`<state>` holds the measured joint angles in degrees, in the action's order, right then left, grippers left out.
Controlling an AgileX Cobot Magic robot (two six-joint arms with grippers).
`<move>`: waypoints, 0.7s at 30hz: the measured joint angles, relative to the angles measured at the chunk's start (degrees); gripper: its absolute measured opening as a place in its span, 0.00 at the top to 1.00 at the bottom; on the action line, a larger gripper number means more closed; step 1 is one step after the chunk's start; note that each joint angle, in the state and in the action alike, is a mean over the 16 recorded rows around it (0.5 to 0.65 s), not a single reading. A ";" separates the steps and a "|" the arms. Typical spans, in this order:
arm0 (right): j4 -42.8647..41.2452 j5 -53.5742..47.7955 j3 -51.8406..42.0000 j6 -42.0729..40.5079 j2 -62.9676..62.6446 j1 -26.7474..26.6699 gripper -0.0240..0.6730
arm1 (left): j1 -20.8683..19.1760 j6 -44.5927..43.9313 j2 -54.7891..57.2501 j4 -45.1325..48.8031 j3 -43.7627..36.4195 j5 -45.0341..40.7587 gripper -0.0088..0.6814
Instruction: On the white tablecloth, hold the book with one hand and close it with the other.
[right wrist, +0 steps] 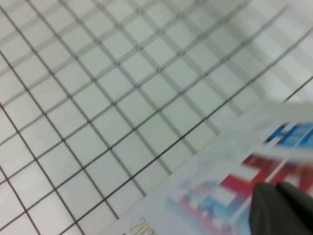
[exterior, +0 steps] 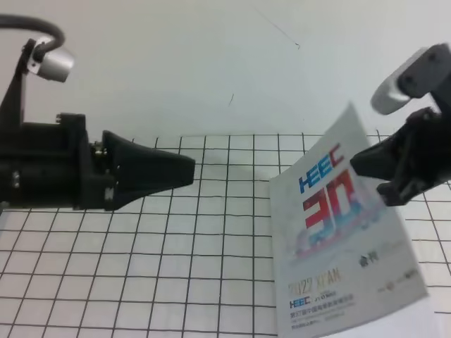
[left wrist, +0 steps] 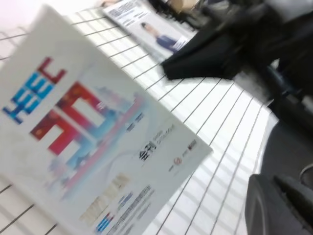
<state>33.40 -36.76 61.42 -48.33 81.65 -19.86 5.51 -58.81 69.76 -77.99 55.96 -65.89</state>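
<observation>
Thin pale softcover book printed "HEEC" and "30", cover raised at a slant over the white black-gridded tablecloth, right of centre. Black right gripper meets its upper right edge; finger spacing cannot be told. Black left gripper, fingers together, hangs well apart.

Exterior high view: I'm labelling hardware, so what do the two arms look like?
Both are matte black. The left gripper tapers to a wedge, with a silver cylindrical camera and a grey cable above. The right gripper carries a silver-grey camera housing.
</observation>
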 joint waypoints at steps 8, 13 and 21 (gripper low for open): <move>-10.33 -5.93 -0.41 6.72 -22.07 0.68 0.97 | -2.28 11.65 -17.27 19.43 -0.68 1.33 0.99; -19.38 -9.83 -2.13 14.29 -35.20 0.69 0.97 | -2.44 22.23 -29.61 32.26 -3.00 4.04 0.99; -29.77 -11.71 -10.34 26.58 -54.15 0.69 0.97 | -2.55 36.36 -48.20 45.97 -11.89 10.37 0.99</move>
<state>3.62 -48.47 51.08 -21.75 27.50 -19.17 2.96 -22.46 21.56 -32.01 44.08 -55.52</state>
